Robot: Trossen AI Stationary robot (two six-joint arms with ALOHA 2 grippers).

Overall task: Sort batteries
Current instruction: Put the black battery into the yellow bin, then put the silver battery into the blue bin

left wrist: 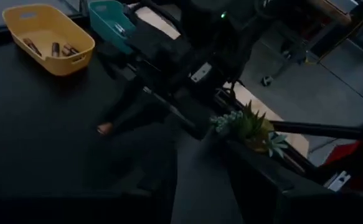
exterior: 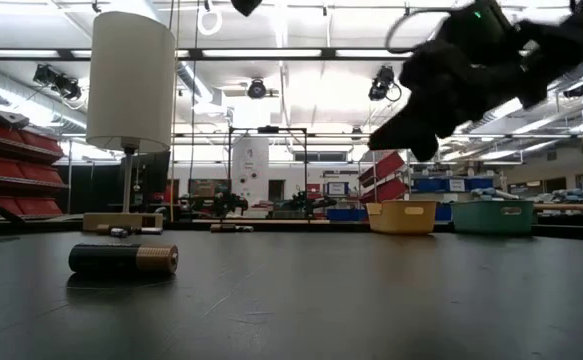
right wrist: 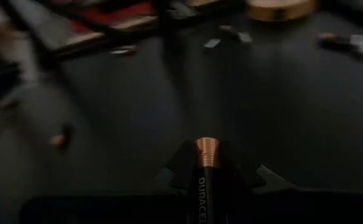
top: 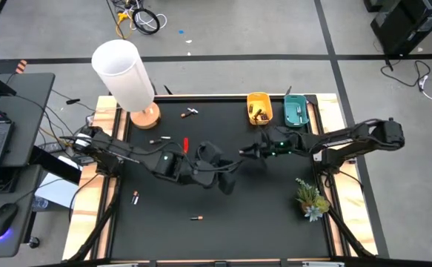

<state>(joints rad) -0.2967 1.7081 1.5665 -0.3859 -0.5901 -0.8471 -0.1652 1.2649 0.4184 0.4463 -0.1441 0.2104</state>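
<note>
My right gripper [top: 244, 153] hangs above the middle of the black table, shut on a black and copper battery [right wrist: 205, 163]. In the low view it [exterior: 396, 135] shows high over the table. My left gripper [top: 229, 180] is just on the near side of it, also raised and open, with nothing between its fingers [left wrist: 256, 183]. Loose batteries lie on the table on their sides: one in front of the low camera [exterior: 123, 259], and others [top: 190, 113] [top: 135, 196] [top: 195, 217]. A yellow tray [top: 258, 117] holds a few batteries. My right gripper pinches the battery between its two fingers. The battery lies along the fingers, and its copper end [right wrist: 206, 149] sticks out past the fingertips. It is lifted clear of the table, slanting a little downward toward the table's left side; the copper end [left wrist: 104, 129] also shows in the left wrist view.
A teal tray [top: 297, 111] stands next to the yellow one at the far edge. A white lamp on a wooden base [top: 127, 74] stands at the far left corner. A small potted plant [top: 310, 199] sits at the right edge.
</note>
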